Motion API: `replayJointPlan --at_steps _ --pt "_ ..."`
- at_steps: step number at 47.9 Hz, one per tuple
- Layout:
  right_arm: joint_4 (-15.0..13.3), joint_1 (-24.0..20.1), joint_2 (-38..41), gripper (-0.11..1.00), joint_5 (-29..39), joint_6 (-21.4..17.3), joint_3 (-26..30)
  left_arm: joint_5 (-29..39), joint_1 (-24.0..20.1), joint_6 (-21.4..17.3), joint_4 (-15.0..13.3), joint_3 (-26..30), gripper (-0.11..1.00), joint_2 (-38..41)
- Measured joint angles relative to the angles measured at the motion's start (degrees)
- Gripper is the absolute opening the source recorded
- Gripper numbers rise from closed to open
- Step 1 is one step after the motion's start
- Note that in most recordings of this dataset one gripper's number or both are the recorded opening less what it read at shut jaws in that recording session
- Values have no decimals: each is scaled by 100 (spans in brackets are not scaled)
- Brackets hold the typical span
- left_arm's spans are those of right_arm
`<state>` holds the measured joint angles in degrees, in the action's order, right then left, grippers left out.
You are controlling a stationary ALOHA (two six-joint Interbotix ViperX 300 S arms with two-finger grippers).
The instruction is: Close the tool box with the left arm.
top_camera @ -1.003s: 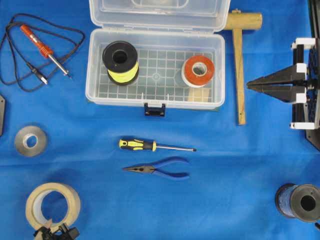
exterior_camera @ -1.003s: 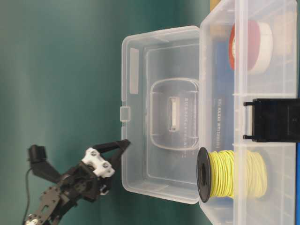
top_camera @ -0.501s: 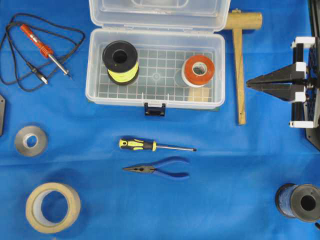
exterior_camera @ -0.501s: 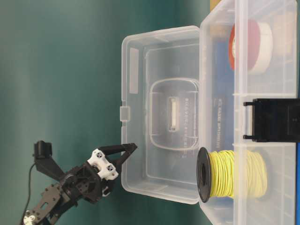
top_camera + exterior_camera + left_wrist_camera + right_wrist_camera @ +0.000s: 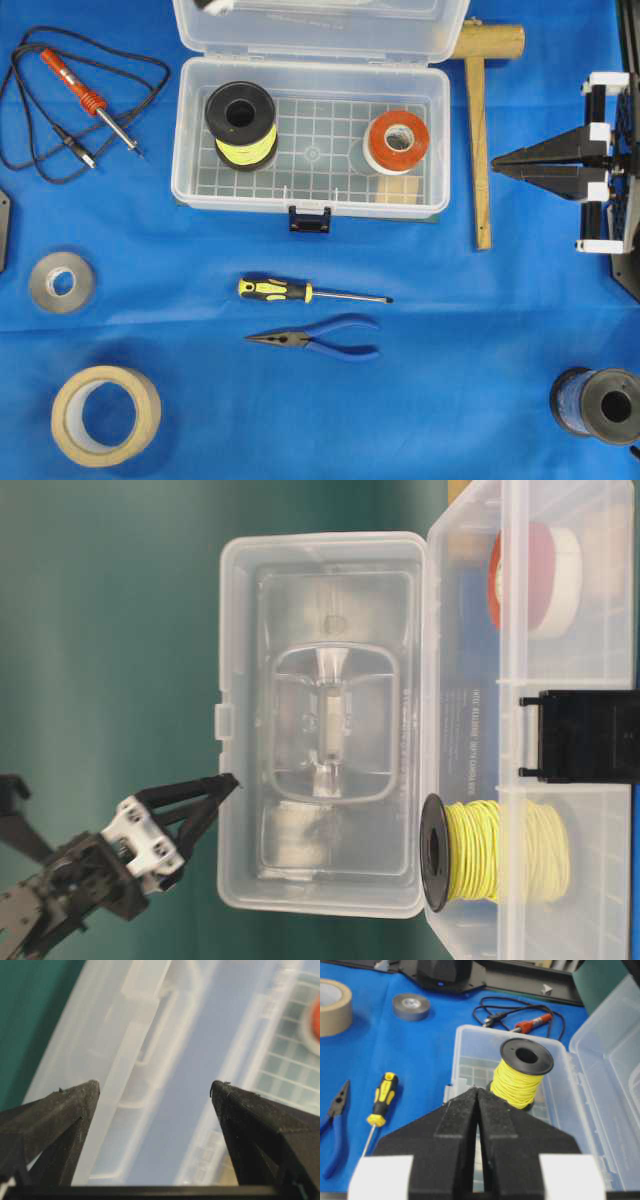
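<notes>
The clear tool box stands open at the back of the blue cloth, its dark blue latch facing front. Its lid is raised behind the box. My left gripper is behind the lid, open, with its fingertips at the lid's free edge. In the left wrist view the gripper spreads wide with the lid blurred just beyond the tips. Nothing is held. My right gripper hovers shut at the right; its wrist view shows the closed tips before the box.
A yellow wire spool and an orange-white tape roll stand inside the box. A wooden mallet lies right of it. A screwdriver and pliers lie in front. A soldering iron, tape rolls and a dark spool are around.
The lid has tipped up from leaning back, and its free edge has risen. My left gripper has moved along behind it, still open. The right gripper has barely moved.
</notes>
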<state>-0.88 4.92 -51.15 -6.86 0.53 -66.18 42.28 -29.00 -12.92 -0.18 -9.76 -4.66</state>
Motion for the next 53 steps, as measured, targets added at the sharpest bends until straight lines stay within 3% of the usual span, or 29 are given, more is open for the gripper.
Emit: replayJointPlan --at_steps 21,38,53 --pt "-35 26 -26 0 -9 0 0 422 1389 404 -167 -879 90 -879" --pt "-44 35 -123 0 -9 0 0 448 2505 1090 -149 -1529 90 -1591" --pt "-44 35 -149 0 -9 -18 0 -562 3067 1292 -141 -2408 89 -2795"
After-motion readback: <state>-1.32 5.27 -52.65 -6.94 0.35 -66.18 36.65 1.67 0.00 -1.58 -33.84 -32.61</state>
